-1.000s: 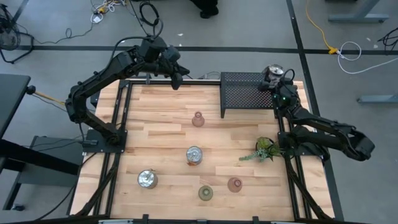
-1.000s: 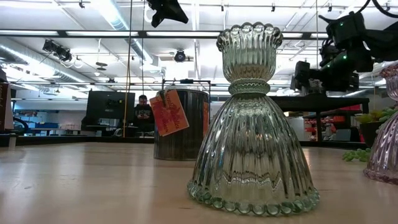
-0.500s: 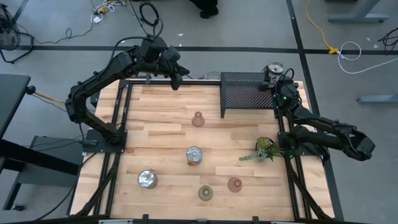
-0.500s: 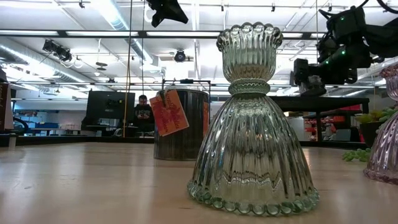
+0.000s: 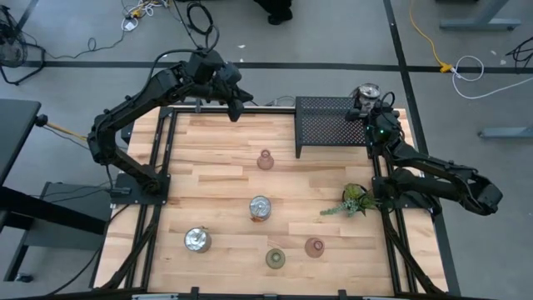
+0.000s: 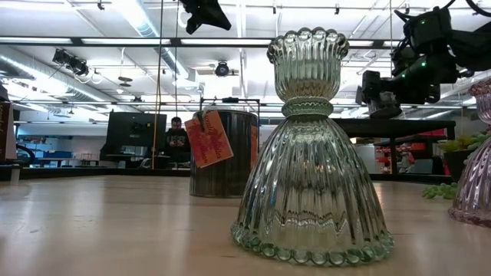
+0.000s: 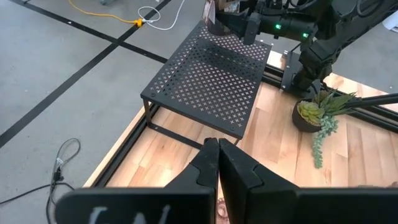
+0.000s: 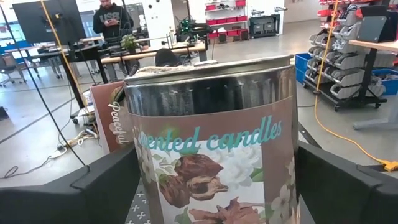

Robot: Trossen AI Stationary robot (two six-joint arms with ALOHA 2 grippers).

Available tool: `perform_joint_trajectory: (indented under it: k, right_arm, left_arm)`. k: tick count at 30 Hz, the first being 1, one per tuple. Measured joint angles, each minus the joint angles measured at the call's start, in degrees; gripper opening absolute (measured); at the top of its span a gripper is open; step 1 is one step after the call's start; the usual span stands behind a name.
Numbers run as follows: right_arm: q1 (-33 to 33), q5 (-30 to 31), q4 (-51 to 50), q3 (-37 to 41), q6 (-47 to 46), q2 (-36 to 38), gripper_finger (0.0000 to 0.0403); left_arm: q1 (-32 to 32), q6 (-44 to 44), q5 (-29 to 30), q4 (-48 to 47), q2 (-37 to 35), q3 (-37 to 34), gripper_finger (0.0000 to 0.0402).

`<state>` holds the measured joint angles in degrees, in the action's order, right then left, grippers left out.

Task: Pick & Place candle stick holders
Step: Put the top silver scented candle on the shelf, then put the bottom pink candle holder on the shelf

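Observation:
My right gripper is shut on a silver candle tin with a flowered label, at the far right corner of the black mesh rack. Whether the tin touches the rack I cannot tell. My left gripper is shut and empty, high over the table's far edge. On the table stand a pink glass holder, two silver tins, an olive-green holder and a second pink one. The low view shows the ribbed green holder up close. My right gripper pinches the tin's round side wall between its two fingers, one on each side of it. The tin stands upright in the hold, its lid up. The tin's bottom is out of the wrist view.
A leafy plant sprig in a small pot lies near the table's right edge, beside my right arm. The rack takes up the far right corner. Bare wood lies at the table's left and far middle. A person stands in the room behind.
My right gripper has held almost still with the tin, which stays upright.

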<state>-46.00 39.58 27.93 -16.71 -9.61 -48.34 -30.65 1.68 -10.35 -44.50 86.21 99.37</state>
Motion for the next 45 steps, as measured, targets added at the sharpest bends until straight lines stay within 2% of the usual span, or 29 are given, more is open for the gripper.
perform_joint_trajectory:
  k: [31,37,41,45]
  right_arm:
    - [0.5,0.0,0.4,0.0,-0.4,0.0,0.04]
    - [0.5,0.0,0.1,0.0,-0.1,0.1,0.04]
    - [1.7,0.6,1.0,0.0,3.3,1.9,0.04]
    - [4.5,3.5,8.1,0.0,9.5,5.2,0.04]
  left_arm:
    - [0.0,0.2,0.0,-0.3,0.0,0.0,0.0012]
    - [0.0,0.2,-1.9,-0.4,0.0,0.0,0.0012]
    - [0.0,0.2,-1.9,-0.4,0.0,0.0,0.0012]
    - [0.0,0.2,-1.9,-0.4,0.0,0.0,0.0012]
